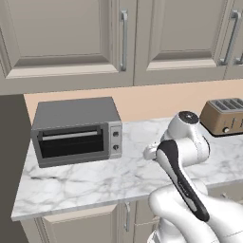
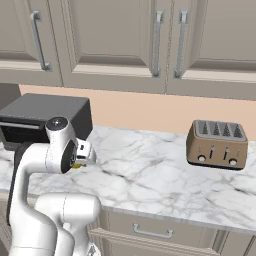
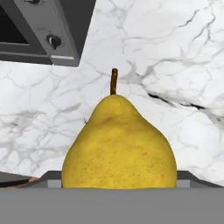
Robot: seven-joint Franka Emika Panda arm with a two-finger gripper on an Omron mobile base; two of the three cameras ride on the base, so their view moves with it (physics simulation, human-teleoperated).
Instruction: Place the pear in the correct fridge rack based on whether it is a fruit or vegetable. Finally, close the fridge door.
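Left base view: white marble tabletop (image 1: 85, 178) under pale panelled wall cabinets (image 1: 71, 38), carrying a dark-grey toaster oven (image 1: 76, 130) at left and a bronze 4-slot toaster (image 1: 223, 116) at far right; white arm with dark joints (image 1: 182, 166) rising from lower right, folded over the tabletop edge. Right base view: same tabletop, toaster oven behind the arm at left, toaster well apart at right; wrist end of the arm pointing right and down above the marble, with a sliver of yellow just under it. Hand view: yellow roundish pear with a short dark stem (image 3: 119, 146) looming close at bottom centre, stem pointing up in the picture, marble beyond it, corner of the toaster oven with 2 knobs at upper left. Fingers hidden behind the fruit; cannot tell whether closed on it or apart.
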